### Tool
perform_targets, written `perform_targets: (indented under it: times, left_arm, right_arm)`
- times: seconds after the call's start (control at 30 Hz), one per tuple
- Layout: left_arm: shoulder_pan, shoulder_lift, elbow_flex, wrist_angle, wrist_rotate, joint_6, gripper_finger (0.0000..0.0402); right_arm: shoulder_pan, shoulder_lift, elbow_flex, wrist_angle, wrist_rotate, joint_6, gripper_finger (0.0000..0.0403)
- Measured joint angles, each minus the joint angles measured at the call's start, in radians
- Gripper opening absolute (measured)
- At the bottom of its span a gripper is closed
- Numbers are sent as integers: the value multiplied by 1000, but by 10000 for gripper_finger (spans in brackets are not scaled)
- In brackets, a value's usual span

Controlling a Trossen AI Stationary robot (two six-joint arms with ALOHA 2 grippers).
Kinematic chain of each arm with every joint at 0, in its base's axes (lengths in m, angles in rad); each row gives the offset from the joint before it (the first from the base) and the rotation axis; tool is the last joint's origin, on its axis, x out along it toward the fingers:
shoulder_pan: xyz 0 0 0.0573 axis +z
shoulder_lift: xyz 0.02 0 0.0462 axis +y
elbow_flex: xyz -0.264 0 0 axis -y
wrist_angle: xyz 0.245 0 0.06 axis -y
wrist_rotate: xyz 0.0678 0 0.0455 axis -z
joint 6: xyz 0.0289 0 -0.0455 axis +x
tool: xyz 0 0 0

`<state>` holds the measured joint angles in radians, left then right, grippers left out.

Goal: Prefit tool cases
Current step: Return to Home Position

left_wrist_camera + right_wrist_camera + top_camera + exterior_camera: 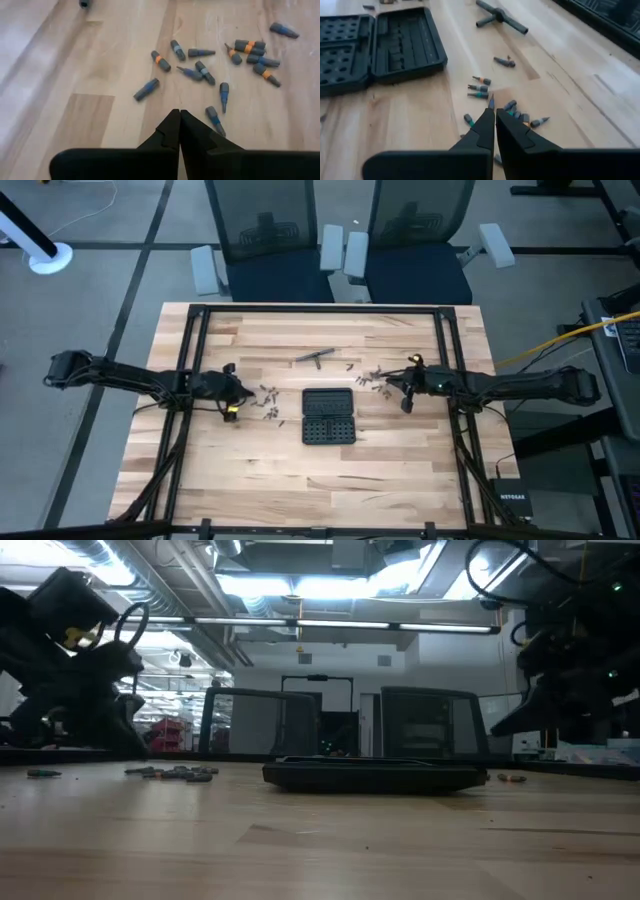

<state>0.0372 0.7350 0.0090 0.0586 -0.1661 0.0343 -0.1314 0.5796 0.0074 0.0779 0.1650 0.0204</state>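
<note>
Black tool case (329, 417), grey bits (161, 61) banded orange or blue, pale wooden table (400, 470)

The left hand (179, 117) hangs over the wooden table (90, 75), its two dark fingers (165, 136) pressed together. Beyond them screwdriver bits (205, 72) lie scattered, some banded orange, some blue. One bit rests just beside the fingertips.

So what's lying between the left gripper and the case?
Only a scatter of loose bits. The high view shows them between the left gripper and the open case; the left wrist view shows them close up.
</note>
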Motion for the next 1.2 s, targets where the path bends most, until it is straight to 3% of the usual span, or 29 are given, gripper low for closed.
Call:
perform_targets:
  times: [0.47,0.73,0.87,1.2]
  left_arm:
    - [0,-529,0,-22,1,0,0]
    - [0,-732,0,-22,1,-1,0]
    - [-1,-732,0,-15,1,-1,0]
    - [-1,-731,0,-22,1,-1,0]
  right_arm:
    - [0,-308,0,-29,0,0,18]
    - [0,-485,0,-28,0,0,18]
    - [0,-581,0,-25,0,0,18]
    - [1,-578,0,-36,0,0,18]
